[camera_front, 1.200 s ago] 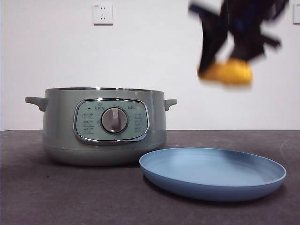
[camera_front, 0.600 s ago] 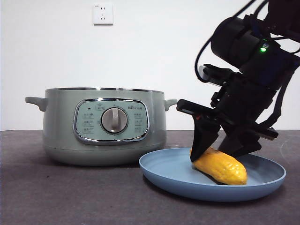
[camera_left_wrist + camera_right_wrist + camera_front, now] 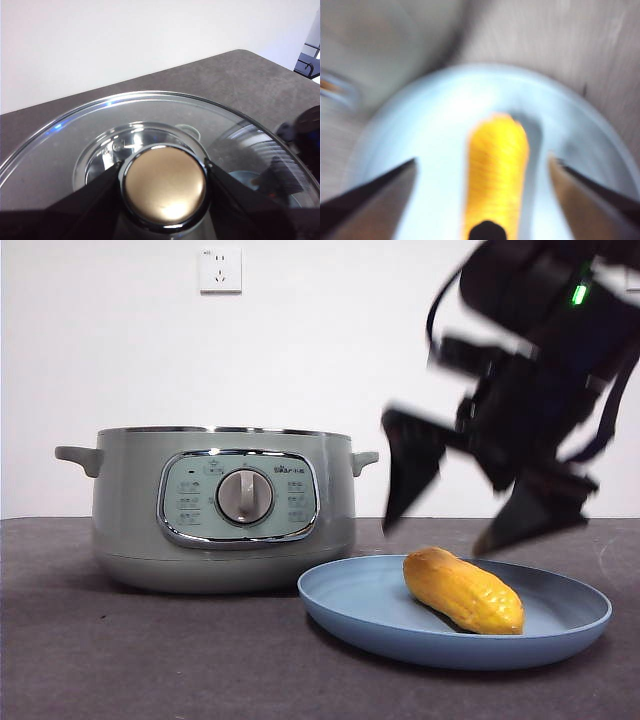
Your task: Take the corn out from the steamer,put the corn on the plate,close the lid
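Right end effector (image 3: 455, 515) has lifted, spread, above corn (image 3: 463, 590) on plate (image 3: 360, 610).

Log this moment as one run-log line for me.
corn: lying on plate, released | right gripper: open, above corn | left gripper: shut on lid knob | steamer: uncovered

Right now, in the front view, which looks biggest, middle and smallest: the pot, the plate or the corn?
1. Pot and plate: about equally wide; the pot is much taller, but the plate sits nearer the camera, so I won't rank them.
2. Corn: clearly smallest.
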